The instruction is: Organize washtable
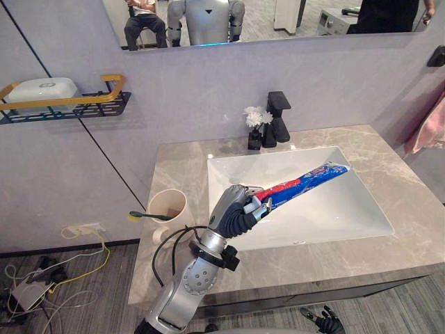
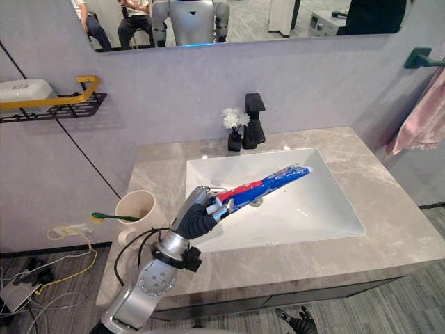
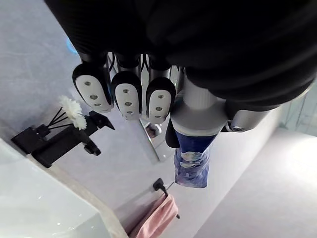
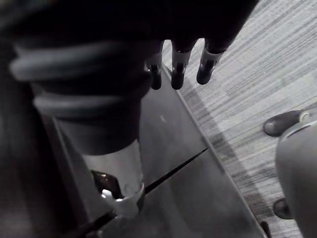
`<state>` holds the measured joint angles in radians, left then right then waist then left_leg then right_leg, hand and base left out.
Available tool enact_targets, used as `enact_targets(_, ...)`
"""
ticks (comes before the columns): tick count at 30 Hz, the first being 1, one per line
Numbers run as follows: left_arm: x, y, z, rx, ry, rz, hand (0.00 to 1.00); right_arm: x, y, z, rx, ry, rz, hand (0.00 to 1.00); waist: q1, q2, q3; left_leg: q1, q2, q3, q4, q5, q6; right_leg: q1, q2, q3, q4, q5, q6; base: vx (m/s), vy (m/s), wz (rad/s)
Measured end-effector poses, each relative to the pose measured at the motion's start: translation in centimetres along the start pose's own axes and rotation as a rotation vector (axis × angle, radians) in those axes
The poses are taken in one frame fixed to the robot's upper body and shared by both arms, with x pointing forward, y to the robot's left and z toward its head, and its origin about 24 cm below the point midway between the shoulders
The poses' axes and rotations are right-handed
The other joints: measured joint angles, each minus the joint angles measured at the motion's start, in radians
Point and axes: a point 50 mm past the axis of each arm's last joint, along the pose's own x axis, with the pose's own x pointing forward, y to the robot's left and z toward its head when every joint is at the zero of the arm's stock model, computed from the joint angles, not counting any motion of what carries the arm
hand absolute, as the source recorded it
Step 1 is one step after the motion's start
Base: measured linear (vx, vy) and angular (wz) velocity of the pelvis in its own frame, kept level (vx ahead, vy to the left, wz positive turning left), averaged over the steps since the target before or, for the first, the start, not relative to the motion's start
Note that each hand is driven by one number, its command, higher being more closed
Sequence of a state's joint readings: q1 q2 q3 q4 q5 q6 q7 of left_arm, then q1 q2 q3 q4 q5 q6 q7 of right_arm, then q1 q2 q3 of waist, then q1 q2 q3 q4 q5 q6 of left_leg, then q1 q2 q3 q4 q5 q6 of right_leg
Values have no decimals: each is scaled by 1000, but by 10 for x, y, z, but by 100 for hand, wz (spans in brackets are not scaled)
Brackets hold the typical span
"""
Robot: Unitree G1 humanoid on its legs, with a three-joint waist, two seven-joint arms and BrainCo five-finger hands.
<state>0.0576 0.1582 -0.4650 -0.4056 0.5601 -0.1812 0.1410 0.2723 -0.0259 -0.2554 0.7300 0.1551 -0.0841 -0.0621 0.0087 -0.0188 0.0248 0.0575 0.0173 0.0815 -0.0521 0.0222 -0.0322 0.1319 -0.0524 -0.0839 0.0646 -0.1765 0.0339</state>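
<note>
Slanting above the sink (image 1: 348, 209), the toothpaste tube (image 1: 306, 182) is being gripped at its near end by the left robot hand (image 1: 240, 209), fingers curling round it. Left of the sink, a cup (image 1: 167, 207) with a green toothbrush (image 1: 149, 216) is standing on the tabletop (image 1: 410, 209). The right robot hand (image 1: 325, 321) is hanging below, fingers loosely apart.

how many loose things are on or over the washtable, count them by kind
toothpaste tube: 1 (held over the sink by the left robot hand)
cup: 1
toothbrush: 1 (lying across the cup)
flower vase: 1
total: 4
</note>
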Motion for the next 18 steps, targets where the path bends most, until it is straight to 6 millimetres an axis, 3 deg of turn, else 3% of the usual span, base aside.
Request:
enact_targets(1,1,5,3,6,-16,28,100,0,1,9,2,-41,5,0,-2,-3,-1,0,0,3,1,-2,0,-1,0,3,0,0,0,-5,-11,-9)
enact_targets(6,6,21,11,22,-53,115,100,-6,-4,15,-3,-87,0,0,-1,-15,-13,-17,1,19,24,-20,3,-16,0,21,2,2,3,-6,-3,-10)
enact_targets(11,10,27,12,26,-63,159,100,-7,-2,27,2,-142,24,0,-21,-23,-16,-17,2,31,24,-22,5,-20,0,34,0,8,10,-10,2,-8)
enact_targets(18,12,32,13,-8,-72,207,100,-8,-5,36,15,-178,14,0,-23,-24,-23,-27,2,49,26,-22,7,-39,0,57,-1,19,15,-16,5,-9)
